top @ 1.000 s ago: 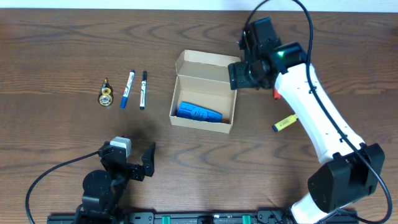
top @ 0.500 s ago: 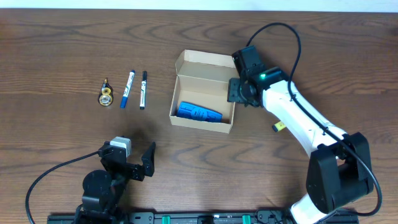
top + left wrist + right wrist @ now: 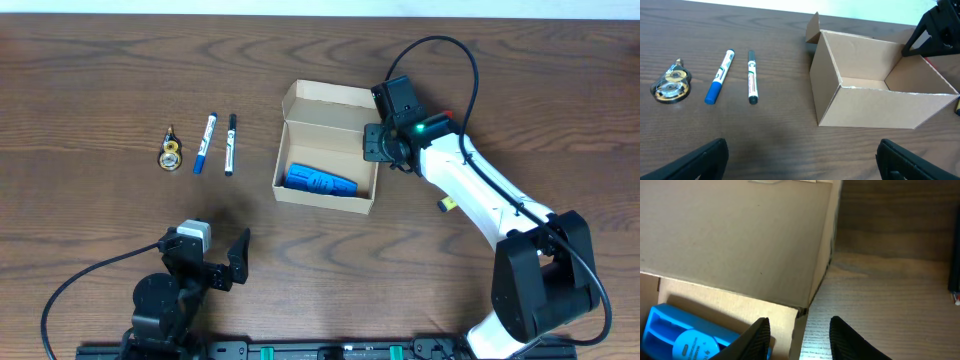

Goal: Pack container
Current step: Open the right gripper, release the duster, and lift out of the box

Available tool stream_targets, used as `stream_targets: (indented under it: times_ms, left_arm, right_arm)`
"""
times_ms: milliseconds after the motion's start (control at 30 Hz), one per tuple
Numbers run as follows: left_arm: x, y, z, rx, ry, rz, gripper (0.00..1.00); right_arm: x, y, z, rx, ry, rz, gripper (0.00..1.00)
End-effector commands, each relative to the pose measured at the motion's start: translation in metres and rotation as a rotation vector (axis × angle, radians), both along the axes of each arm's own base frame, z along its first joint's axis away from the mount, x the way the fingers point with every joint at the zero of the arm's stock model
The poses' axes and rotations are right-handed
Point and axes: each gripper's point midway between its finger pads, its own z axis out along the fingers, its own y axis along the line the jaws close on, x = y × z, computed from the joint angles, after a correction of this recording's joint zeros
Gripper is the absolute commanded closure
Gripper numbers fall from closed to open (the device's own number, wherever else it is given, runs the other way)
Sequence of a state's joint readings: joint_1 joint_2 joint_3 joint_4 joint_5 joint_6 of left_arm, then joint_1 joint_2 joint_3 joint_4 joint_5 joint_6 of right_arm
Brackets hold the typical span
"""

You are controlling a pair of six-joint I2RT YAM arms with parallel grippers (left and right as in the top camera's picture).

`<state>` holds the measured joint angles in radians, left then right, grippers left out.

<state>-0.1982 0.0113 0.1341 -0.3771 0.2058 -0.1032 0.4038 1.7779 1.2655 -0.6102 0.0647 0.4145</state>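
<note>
Container [image 3: 322, 199] at mid-counter [image 3: 100, 60], an open tan cardboard box with its flap lid standing up along the far edge, so the interior is free to load from above. One item, a blue plastic object [image 3: 318, 181], already lies flat on the box floor toward the near wall. Items likely yet to be packed lie in a row well to the left of the box: a blue marker [image 3: 205, 143], a black marker [image 3: 230, 144] and a small tape dispenser [image 3: 172, 152]. A yellow object [image 3: 447, 203] lies to the right, partly under the right arm.

Right fingers [image 3: 756, 339] are apart and clamped on nothing. In the right wrist view they straddle the container's right side wall near its far corner: one finger hangs over the interior just above the blue object, the other over bare counter outside. This pose suits either pinching the wall to steady or shift the box, or withdrawing from it; which is meant cannot be told. Contact with the cardboard is not visible.

Left fingers [image 3: 700, 160] are spread wide and empty, raised well above the counter near its front edge. They face the container's left wall with the markers ahead, well apart from both.
</note>
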Motion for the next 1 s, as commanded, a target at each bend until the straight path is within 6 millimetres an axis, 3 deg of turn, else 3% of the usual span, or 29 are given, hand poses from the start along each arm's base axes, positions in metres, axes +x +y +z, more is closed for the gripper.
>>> stream_targets:
  times_ms: [0, 133, 400, 967]
  left_arm:
    - [0.000, -0.001, -0.009, 0.015, 0.010, -0.012, 0.05]
    - [0.000, -0.001, -0.009, 0.014, 0.010, -0.012, 0.05]
    - [0.000, -0.001, -0.009, 0.015, 0.010, -0.012, 0.05]
    - [0.000, -0.001, -0.009, 0.014, 0.010, -0.012, 0.05]
  right_arm:
    - [-0.003, 0.001, -0.015, -0.035, 0.026, 0.032, 0.59]
    - [-0.004, 0.002, -0.023, -0.036, 0.045, 0.035, 0.63]
    - [0.003, 0.004, -0.020, -0.040, 0.012, 0.069, 0.74]
    - [0.011, 0.006, -0.017, -0.117, -0.043, 0.238, 0.82]
